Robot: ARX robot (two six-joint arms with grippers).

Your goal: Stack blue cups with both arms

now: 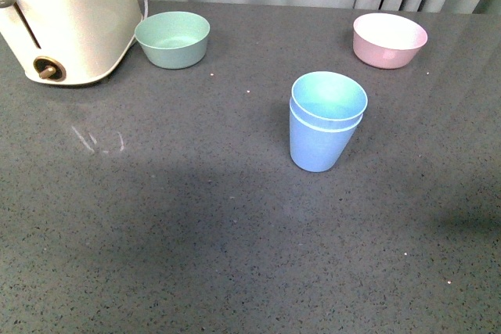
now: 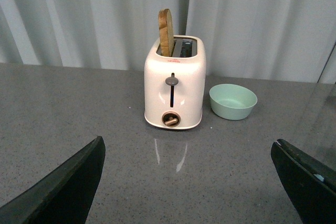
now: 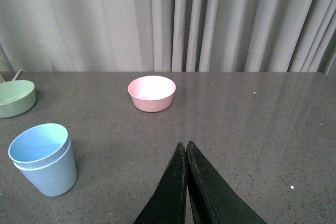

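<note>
From my screen, I saw the two light blue plastic cups (image 1: pixel 325 123) sitting one inside the other, upright, near the middle of the grey speckled table (image 1: pixel 196 232). A small mint-green bowl (image 1: pixel 173 38) sat far back on the left, just beside a cream toaster (image 1: pixel 63 17) with a slice of bread (image 2: pixel 166 32) poking out. A pink bowl (image 1: pixel 389 40) sat far back on the right. My left pincer (image 2: pixel 189 182) was spread wide and held nothing. My right pincer (image 3: pixel 186 182) was squeezed closed on nothing, well apart from the cups.
</note>
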